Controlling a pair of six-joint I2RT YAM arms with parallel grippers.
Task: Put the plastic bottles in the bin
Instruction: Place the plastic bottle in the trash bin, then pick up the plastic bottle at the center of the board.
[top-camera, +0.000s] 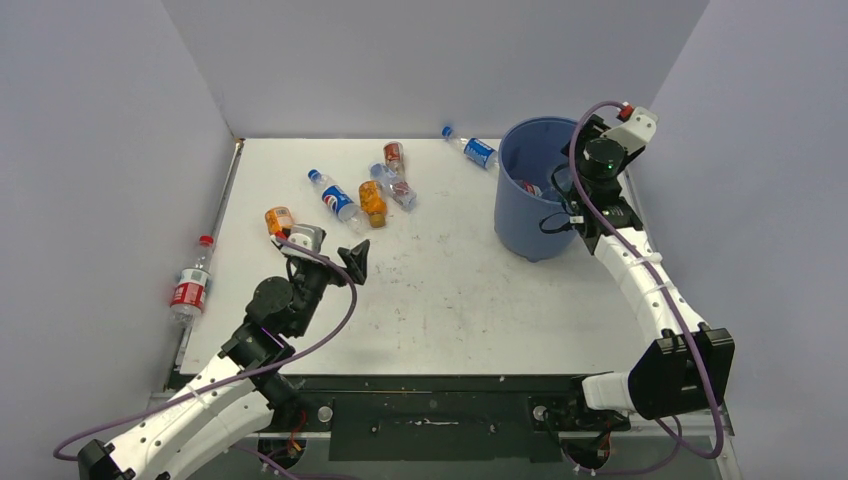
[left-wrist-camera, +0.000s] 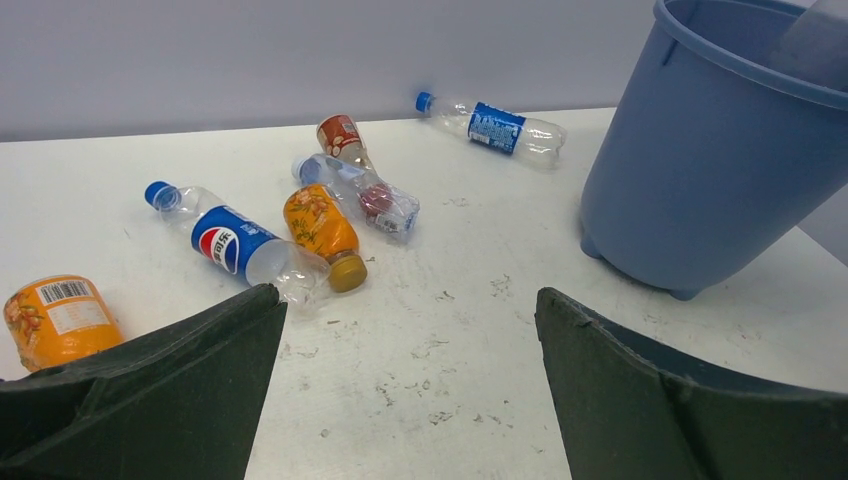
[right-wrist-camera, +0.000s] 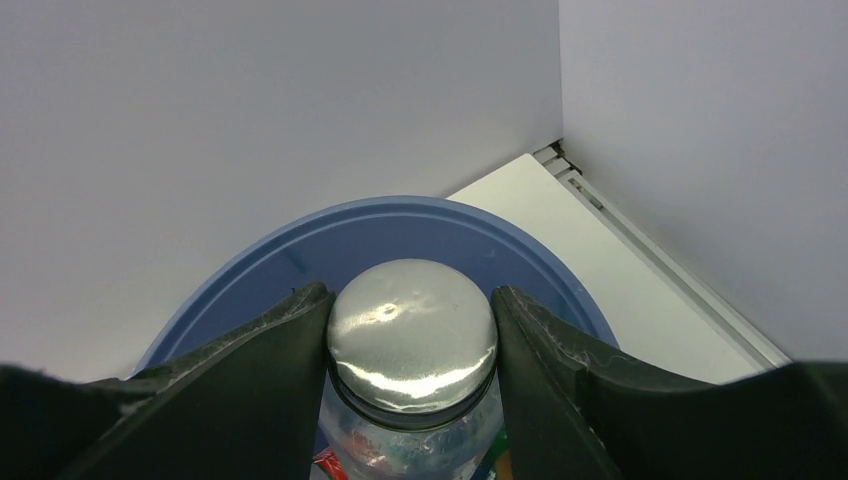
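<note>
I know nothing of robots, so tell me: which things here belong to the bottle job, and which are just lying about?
Job: bin; clear bottle in right claw; Pepsi bottle; orange bottle; blue-label bottle; red-capped bottle beside the table.
Just there: table; purple cables.

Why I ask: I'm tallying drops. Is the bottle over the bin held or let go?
Held: in the right wrist view the right gripper clamps both sides of the bottle, above the bin rim.
</note>
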